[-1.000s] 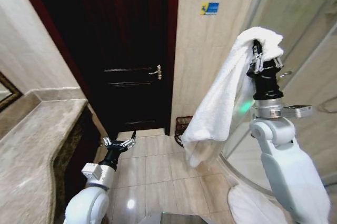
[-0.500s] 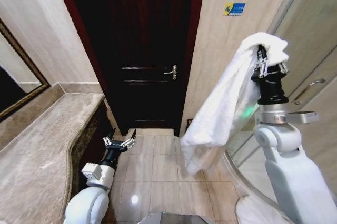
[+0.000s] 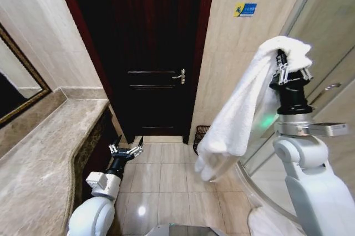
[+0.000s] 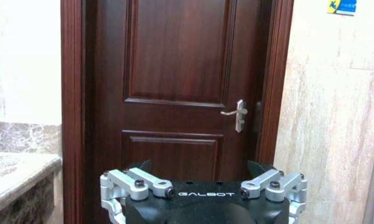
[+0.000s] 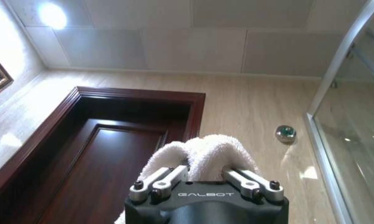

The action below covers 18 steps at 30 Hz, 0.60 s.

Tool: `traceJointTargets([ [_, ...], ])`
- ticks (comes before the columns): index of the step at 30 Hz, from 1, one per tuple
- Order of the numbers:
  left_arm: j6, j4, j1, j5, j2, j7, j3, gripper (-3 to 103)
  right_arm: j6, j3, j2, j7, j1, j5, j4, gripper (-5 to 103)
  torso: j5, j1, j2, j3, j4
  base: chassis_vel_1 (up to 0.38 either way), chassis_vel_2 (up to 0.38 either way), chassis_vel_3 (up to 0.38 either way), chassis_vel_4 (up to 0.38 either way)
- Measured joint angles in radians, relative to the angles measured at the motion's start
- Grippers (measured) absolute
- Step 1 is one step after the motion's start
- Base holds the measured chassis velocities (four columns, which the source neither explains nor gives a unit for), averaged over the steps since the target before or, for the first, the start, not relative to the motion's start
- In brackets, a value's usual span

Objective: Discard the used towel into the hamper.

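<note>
A white towel (image 3: 244, 108) hangs from my right gripper (image 3: 289, 63), which is raised high at the right, pointing up and shut on the towel's top fold. The wrist view shows the towel (image 5: 203, 148) bunched between the fingers of that right gripper (image 5: 205, 173). The hamper (image 3: 202, 132), a small dark openwork basket, stands on the floor by the door frame, partly hidden behind the hanging towel. My left gripper (image 3: 126, 148) is held low over the floor tiles, open and holding nothing. In the left wrist view the left gripper (image 4: 203, 179) faces the door.
A dark wooden door (image 3: 150, 53) with a metal handle (image 3: 179, 75) is straight ahead. A marble counter (image 3: 39, 158) and a framed mirror (image 3: 19, 95) line the left. A curved glass shower enclosure (image 3: 327, 53) is at the right. Tiled floor (image 3: 161, 180) lies between.
The view swung at first, bringing the door to the middle. Since then my right gripper has moved slightly right and down with the towel, uncovering part of the hamper. The left arm is unchanged.
</note>
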Motion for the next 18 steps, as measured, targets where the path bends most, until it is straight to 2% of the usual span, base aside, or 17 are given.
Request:
traceJointTargets([
  [18, 0.000, 0.000, 0.000, 0.000, 0.000, 0.000, 0.000, 100, 0.005, 0.012, -0.006, 0.000, -0.011, 0.009, 0.008, 8, 0.0000, 0.000, 0.000, 0.000, -0.0001, -0.069, 0.070, 0.077, -0.075],
])
